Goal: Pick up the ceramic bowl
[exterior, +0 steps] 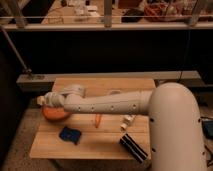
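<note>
The ceramic bowl (55, 113) is orange-brown, round and shallow, at the left edge of the wooden table (105, 145). My white arm reaches from the right across the table to it. My gripper (44, 101) is at the arm's left end, right over the bowl's far rim, and hides part of it.
A blue cloth-like item (70, 134) lies near the front left. A small orange object (98, 120) lies mid-table. A small white item (128, 121) and a black striped box (132, 148) are at the front right. A dark railing and ledge stand behind the table.
</note>
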{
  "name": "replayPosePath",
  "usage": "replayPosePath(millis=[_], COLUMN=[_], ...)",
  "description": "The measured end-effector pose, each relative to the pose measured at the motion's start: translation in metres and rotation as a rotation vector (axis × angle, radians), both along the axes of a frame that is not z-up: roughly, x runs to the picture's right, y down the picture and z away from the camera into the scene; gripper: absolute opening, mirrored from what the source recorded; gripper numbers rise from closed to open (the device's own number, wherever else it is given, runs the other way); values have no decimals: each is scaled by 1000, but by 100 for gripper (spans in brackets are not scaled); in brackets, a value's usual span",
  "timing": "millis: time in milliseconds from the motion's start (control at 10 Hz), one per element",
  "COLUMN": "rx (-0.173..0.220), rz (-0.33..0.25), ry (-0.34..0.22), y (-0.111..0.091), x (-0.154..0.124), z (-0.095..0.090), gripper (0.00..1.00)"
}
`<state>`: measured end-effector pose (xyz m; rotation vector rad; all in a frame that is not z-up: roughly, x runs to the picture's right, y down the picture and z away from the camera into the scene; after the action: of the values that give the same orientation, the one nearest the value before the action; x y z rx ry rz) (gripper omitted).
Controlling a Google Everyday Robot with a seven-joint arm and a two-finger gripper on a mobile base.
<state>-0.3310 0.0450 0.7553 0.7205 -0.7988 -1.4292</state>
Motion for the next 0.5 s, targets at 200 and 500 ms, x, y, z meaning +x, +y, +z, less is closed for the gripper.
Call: replayPosePath(millis=[200,500], rx=[-71,-111], rz=[27,58], ry=[40,57], y=[-1,-9], x=[9,18], z=[6,14], gripper=[30,62])
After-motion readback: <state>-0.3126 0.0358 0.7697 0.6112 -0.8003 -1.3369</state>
